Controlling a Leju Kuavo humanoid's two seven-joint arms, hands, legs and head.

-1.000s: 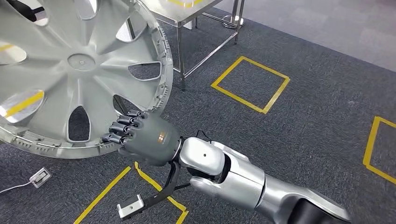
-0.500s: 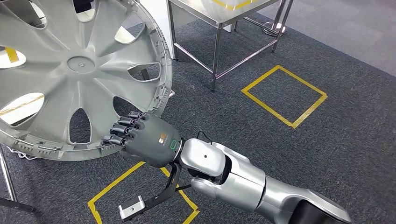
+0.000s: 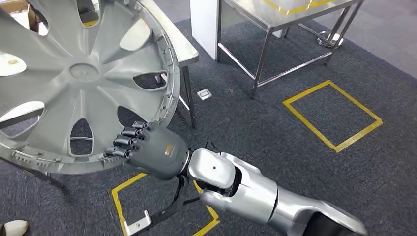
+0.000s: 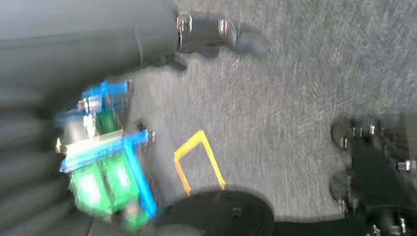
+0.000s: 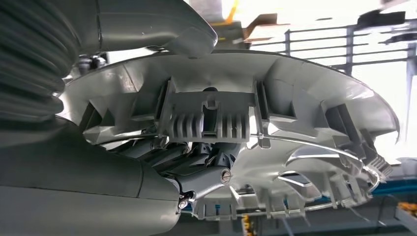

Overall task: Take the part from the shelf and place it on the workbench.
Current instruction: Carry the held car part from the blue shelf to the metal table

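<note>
Silver arm foremost: the wheel cover (image 3: 74, 78) is gripped at its lower rim by the right hand (image 3: 147, 147), fingers curled over the rim. Held by one edge, it could be knocked against the near table (image 3: 184, 49) beyond.

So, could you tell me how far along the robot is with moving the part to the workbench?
Done: the wheel cover is off the shelf and carried in the air above the carpet. In hand: the right hand grips its lower rim; in the right wrist view the fingers curl behind the rim. Left: setting it down, since it rests on neither steel table nearby. The left hand is empty.
</note>
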